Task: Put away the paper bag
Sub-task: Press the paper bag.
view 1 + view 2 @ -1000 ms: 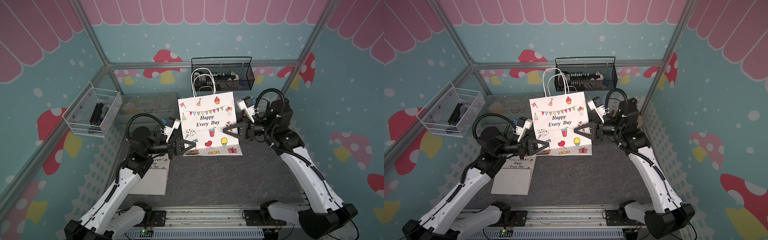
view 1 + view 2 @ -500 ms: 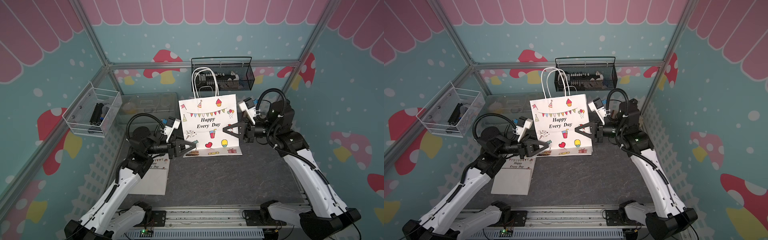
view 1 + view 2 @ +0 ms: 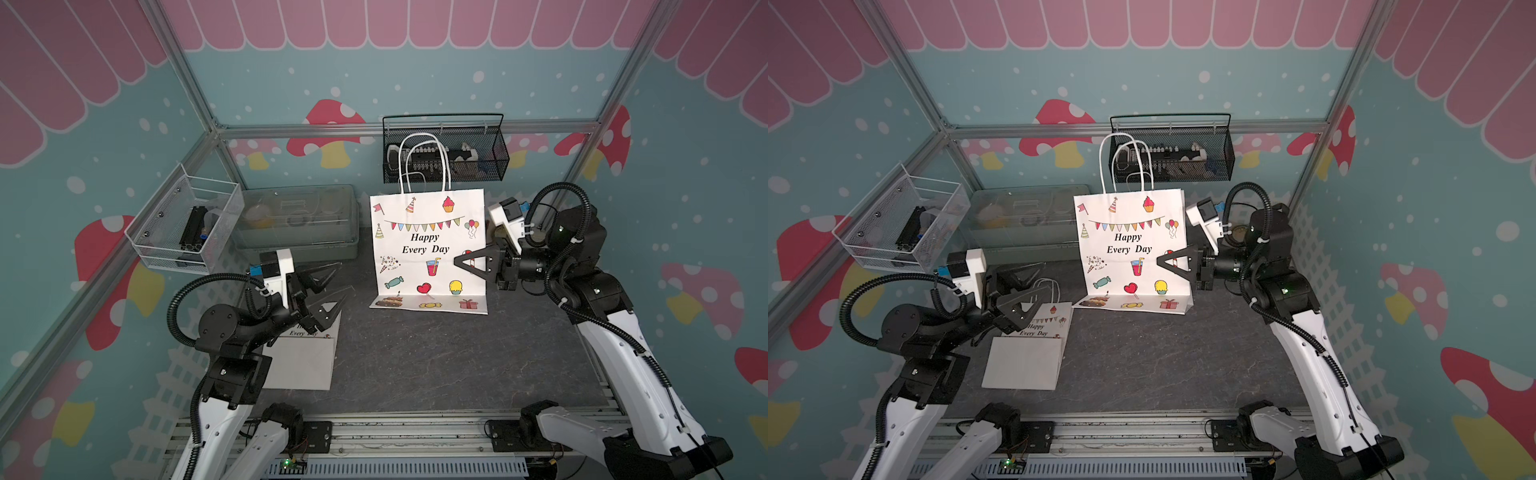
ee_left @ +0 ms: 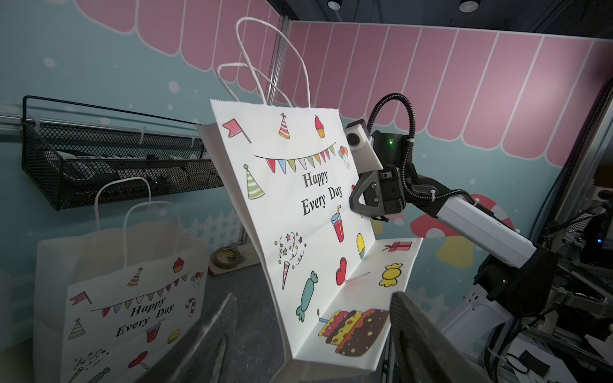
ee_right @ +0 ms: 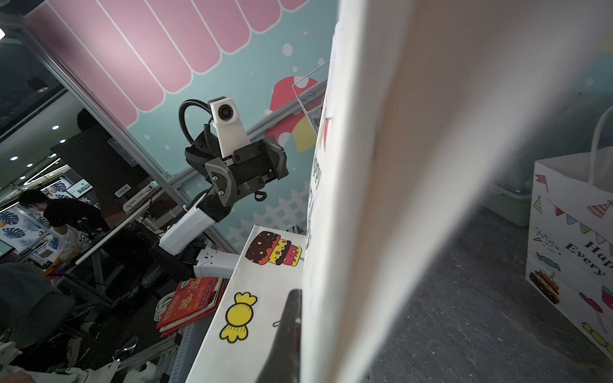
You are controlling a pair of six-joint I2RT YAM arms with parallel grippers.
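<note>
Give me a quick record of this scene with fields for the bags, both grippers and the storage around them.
upright paper bag: held up above the table, handles up, bottom flap folded forward
flat paper bag: lies folded on the table by the left arm
right gripper: shut on the upright paper bag's right edge
left gripper: open, apart from the upright paper bag, over the flat paper bag
black wire basket: on the back wall
</note>
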